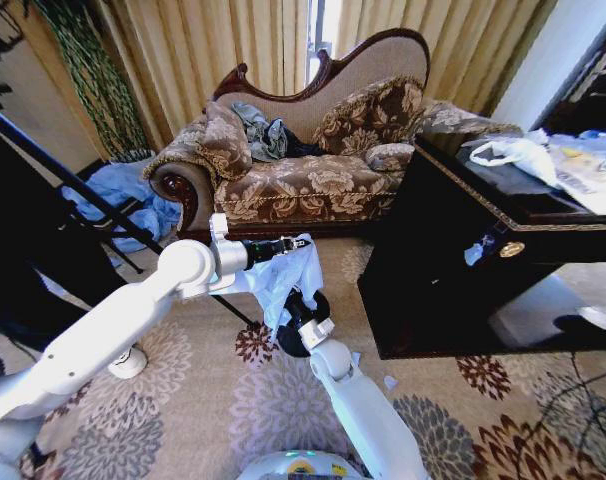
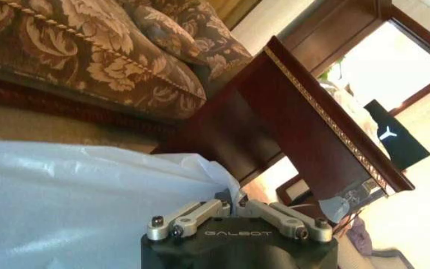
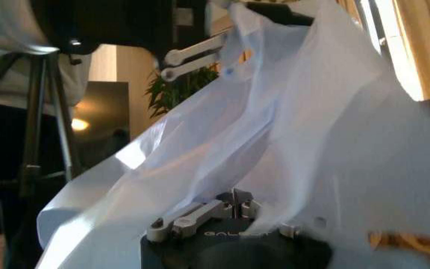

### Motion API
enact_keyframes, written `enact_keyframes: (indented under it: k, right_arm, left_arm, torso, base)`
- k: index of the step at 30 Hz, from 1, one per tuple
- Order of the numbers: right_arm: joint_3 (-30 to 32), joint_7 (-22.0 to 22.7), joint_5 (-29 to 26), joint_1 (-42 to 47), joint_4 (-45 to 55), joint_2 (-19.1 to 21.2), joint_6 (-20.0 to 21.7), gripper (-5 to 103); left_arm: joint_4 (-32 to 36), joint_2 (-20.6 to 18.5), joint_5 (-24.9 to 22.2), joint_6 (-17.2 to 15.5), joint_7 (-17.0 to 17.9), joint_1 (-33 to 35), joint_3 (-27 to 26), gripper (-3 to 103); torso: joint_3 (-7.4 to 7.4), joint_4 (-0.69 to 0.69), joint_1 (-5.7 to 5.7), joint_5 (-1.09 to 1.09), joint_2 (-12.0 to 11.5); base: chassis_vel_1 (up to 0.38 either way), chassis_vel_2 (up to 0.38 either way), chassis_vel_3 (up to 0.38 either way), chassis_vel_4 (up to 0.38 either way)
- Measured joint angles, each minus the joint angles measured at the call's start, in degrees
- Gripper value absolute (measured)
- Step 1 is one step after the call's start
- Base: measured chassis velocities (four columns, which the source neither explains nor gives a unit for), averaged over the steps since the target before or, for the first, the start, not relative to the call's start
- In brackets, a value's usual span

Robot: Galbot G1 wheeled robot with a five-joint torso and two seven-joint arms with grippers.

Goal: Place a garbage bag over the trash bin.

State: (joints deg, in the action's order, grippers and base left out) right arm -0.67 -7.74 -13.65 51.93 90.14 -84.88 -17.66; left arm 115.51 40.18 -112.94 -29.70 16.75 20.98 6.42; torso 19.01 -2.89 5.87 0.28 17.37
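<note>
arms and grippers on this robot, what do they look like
Both arms are smooth, glossy white rounded shells with bulging joints. The left gripper ends a black wrist section; the right gripper sits past a white cuff. Up close each gripper has a black body marked GALBOT in pale letters, with silver metal linkage bars and dark screws.

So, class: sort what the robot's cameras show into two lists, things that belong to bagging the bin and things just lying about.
Belongs to the job:
- garbage bag, held up between both claws
- trash bin, black, under the bag
- left claw, pinching the bag's top
- right claw, inside the bag's folds

Just lying about:
- sofa with clothes
- dark cabinet
- blue cloth heap
- white plastic bag
</note>
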Motion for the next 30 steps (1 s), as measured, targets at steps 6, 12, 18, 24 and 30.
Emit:
enact_keyframes:
  k: [6, 12, 18, 24, 30]
  right_arm:
    - [0.4, 0.3, -1.2, -1.9, 0.5, 0.1, 1.1, 0]
    - [0.6, 0.4, -1.0, -2.0, -0.5, -1.2, 1.1, 0]
    - [2.8, 1.6, 0.9, -2.8, -3.6, -5.1, 1.2, 0]
    - [3.1, 3.2, 1.3, -3.7, -4.7, -6.2, 2.1, 0]
    - [3.2, 5.9, 2.0, -4.1, -4.4, -6.5, 4.8, 0]
  left_arm:
    - [-1.0, 1.1, 0.8, 0.0, 0.0, -0.2, 0.8, 0]
    - [-1.8, 2.5, 1.2, 0.2, 0.2, -1.7, 1.9, 0]
    - [-2.6, 3.7, 1.5, 0.4, 0.6, -2.3, 2.6, 0]
    - [-2.6, 3.6, 1.5, 0.5, 0.7, -2.2, 2.8, 0]
    - [-2.6, 3.2, 1.8, 0.4, 0.5, -1.4, 2.8, 0]
  torso:
    - [0.00, 0.00, 0.00, 0.00, 0.0]
    - [0.00, 0.00, 0.00, -0.01, 0.0]
    - [0.00, 0.00, 0.00, 0.00, 0.0]
    - [0.00, 0.00, 0.00, 0.00, 0.0]
    - [0.00, 0.00, 0.00, 0.00, 0.0]
  base:
    - [0.000, 0.000, 0.000, 0.000]
    - [0.000, 0.000, 0.000, 0.000]
    - [0.000, 0.000, 0.000, 0.000]
    - [0.000, 0.000, 0.000, 0.000]
    - [0.000, 0.000, 0.000, 0.000]
